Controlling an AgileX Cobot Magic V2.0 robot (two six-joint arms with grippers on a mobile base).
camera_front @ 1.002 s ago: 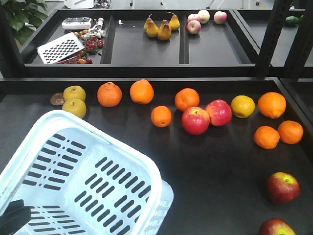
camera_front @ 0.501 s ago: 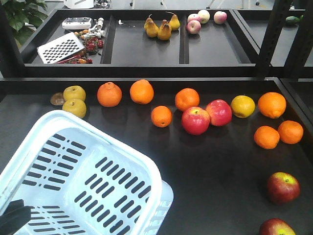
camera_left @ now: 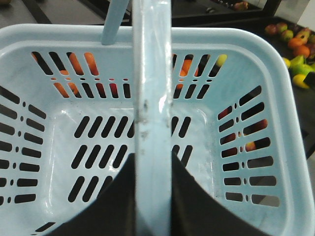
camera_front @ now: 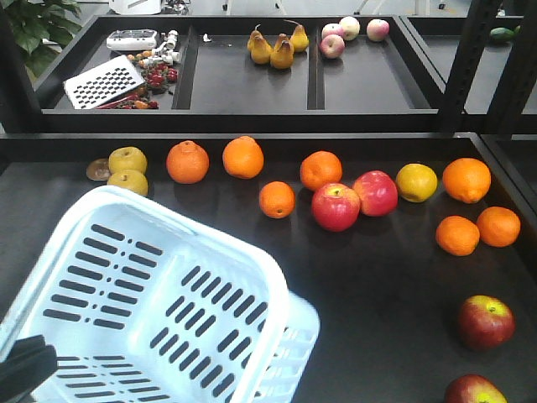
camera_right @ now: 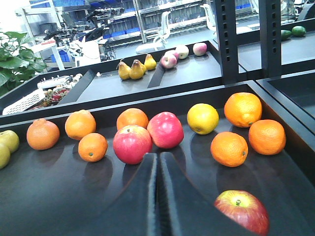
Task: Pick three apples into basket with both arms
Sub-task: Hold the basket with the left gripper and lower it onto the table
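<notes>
The long black bench (camera_front: 377, 277) carries loose fruit across its far side and right end. At its near left corner is the pale blue slotted plastic basket (camera_front: 168, 220), tilted, with its flat loop handle (camera_left: 152, 73) running up the middle of the left wrist view. The black left end effector (camera_left: 153, 160) is clamped on that handle, one finger on each side. The black right end effector (camera_right: 158, 164) has its fingers pressed together, holding nothing. Every apple lies outside the basket. A bright red round apple (camera_front: 336, 206) touches a pinker red apple (camera_front: 376, 192) mid-bench among round oranges (camera_front: 243, 157). A dark red yellow-flecked apple (camera_front: 486, 321) lies near the right front, and another dark red apple (camera_front: 474, 390) is cut off by the bottom edge.
</notes>
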